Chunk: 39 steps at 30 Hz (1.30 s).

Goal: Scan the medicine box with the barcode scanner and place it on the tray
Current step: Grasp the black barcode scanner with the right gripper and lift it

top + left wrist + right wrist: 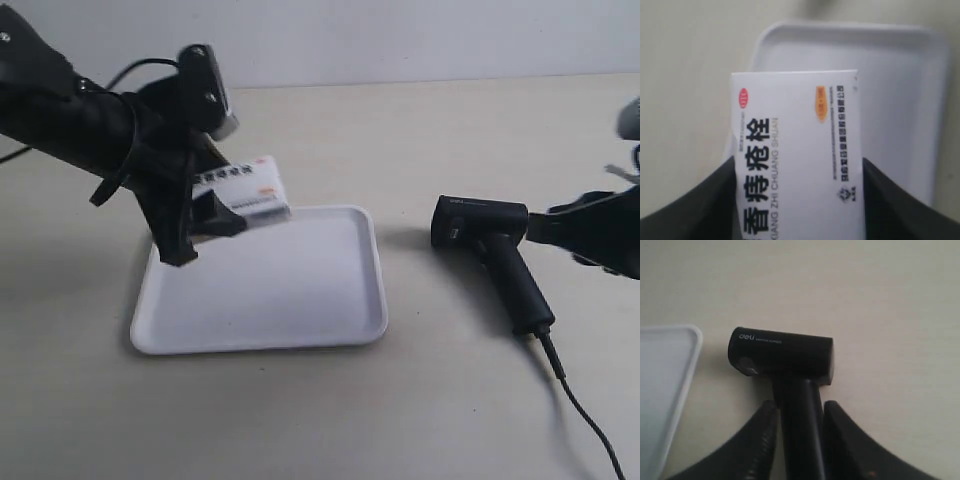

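The medicine box [250,190], white with dark printed text, hangs tilted just above the far left corner of the white tray [290,290]. My left gripper [207,228] is shut on it. In the left wrist view the box [800,130] fills the space between the two dark fingers of the gripper [799,167], with the tray [900,75] beneath. The black barcode scanner [480,225] lies on the table to the right of the tray. My right gripper [799,407] is in the air to the right of the scanner [780,352], its fingers opening and not yet around the handle.
The scanner's thin black cable [580,410] trails toward the front right edge of the table. The tray's corner [670,365] lies close to the scanner's head. Beige tabletop surrounds both.
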Each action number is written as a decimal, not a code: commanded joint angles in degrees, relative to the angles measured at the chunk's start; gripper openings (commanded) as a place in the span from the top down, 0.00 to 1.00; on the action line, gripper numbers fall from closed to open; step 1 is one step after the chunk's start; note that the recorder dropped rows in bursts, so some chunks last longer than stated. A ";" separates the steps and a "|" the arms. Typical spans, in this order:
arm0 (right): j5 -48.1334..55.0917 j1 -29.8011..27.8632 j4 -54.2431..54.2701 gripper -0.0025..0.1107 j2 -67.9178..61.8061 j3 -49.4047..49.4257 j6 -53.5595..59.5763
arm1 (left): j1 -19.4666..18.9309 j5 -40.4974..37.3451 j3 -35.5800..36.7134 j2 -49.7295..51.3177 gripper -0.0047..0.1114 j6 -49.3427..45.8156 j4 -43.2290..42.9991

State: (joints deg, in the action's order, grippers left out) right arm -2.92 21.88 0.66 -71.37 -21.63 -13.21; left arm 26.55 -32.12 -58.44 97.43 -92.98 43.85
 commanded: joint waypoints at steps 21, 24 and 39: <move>-4.58 0.96 -1.11 0.24 -34.78 -16.62 5.32 | 0.30 0.81 -0.19 6.72 0.96 -17.64 11.04; -5.55 0.61 -1.11 0.35 -35.44 -16.62 5.72 | 0.30 0.81 -0.19 6.72 0.96 -17.64 11.04; 11.20 0.73 -1.73 0.98 -19.17 -16.62 16.14 | 0.23 1.50 -0.19 6.96 0.96 -17.91 10.35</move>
State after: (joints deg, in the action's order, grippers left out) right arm 3.96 22.78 -0.31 -95.38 -38.03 -0.83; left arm 26.86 -30.98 -58.73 104.22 -110.69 53.99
